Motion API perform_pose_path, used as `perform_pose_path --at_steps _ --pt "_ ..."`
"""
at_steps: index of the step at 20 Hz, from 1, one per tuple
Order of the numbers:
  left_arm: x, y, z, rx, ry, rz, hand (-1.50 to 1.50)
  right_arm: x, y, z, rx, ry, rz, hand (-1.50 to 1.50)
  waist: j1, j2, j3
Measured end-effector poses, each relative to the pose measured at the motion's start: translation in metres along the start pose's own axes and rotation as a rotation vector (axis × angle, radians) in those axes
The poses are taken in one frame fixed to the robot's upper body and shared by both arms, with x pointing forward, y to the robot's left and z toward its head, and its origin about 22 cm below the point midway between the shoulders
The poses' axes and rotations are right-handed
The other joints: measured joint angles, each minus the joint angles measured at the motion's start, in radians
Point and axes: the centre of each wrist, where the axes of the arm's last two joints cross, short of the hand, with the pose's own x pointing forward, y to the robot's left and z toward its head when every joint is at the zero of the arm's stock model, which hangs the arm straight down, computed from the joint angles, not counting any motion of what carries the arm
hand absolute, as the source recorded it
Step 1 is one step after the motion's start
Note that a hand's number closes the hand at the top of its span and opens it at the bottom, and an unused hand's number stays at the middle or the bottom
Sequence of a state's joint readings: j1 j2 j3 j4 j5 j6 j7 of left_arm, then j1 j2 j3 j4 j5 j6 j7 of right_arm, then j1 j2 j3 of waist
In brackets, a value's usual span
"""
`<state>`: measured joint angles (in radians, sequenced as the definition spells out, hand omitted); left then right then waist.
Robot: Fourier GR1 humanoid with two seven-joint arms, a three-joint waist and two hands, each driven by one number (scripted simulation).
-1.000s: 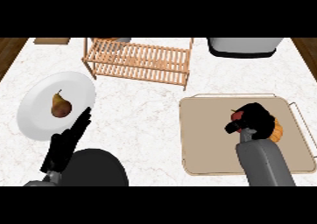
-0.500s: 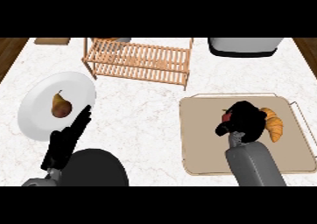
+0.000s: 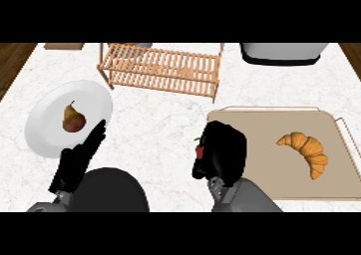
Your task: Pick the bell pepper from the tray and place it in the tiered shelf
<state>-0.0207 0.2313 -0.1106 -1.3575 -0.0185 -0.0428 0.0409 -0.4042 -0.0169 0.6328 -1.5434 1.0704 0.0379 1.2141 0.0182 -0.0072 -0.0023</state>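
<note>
Bell pepper (image 3: pixel 200 149) is showing only as a small red patch with a bit of green stem at the left edge of the right robot hand (image 3: pixel 222 152). The black fingers of this robot hand are curling round it and are hiding most of it. The pepper is sitting over the left border of the tray (image 3: pixel 338 189), where the tray is meeting the white marble surface (image 3: pixel 169 119); whether it is lifted or is touching the tray, I cannot tell.

To the right of the right robot hand, well apart from it, a croissant (image 3: pixel 307 152) is lying on the beige tray, curved and pointing down to the lower right. The grey forearm (image 3: pixel 242 196) is coming in from the lower edge, just under the robot hand.

Beyond the right robot hand, toward the far side of the surface and a little to the left, the tiered shelf (image 3: pixel 163 69) of light wood slats is standing. Further right of it, at the far edge, a grey and white appliance (image 3: pixel 282 52) is partly showing.

The left robot hand (image 3: pixel 79 162) is resting well to the left of the right one, with its fingers straight and together, pointing up toward a white plate (image 3: pixel 47 134). Its fingertips are overlapping the lower right rim of the plate. A brown pear (image 3: pixel 72 118) is lying on the plate, just beyond these fingers.
</note>
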Motion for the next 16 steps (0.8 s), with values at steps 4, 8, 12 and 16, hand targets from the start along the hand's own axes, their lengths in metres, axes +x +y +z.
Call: perform_pose_path --at_steps 4,8,12,16 --pt "0.001 0.002 0.002 0.006 0.006 -0.003 0.00 0.015 -0.030 0.011 -0.136 -0.069 -0.023 1.50 -0.010 -0.004 0.000" --pt "0.000 0.001 0.002 0.014 0.008 0.001 0.00 0.027 -0.067 0.024 -0.288 -0.135 -0.112 1.50 -0.013 -0.006 0.000" --pt "-0.001 0.001 0.003 0.008 0.008 -0.001 0.00 0.039 -0.103 0.024 -0.404 -0.160 -0.185 1.50 -0.007 -0.004 0.000" --pt "0.004 -0.003 -0.002 0.001 0.000 -0.004 0.00 0.057 -0.133 0.014 -0.471 -0.155 -0.212 1.50 0.000 0.001 0.000"
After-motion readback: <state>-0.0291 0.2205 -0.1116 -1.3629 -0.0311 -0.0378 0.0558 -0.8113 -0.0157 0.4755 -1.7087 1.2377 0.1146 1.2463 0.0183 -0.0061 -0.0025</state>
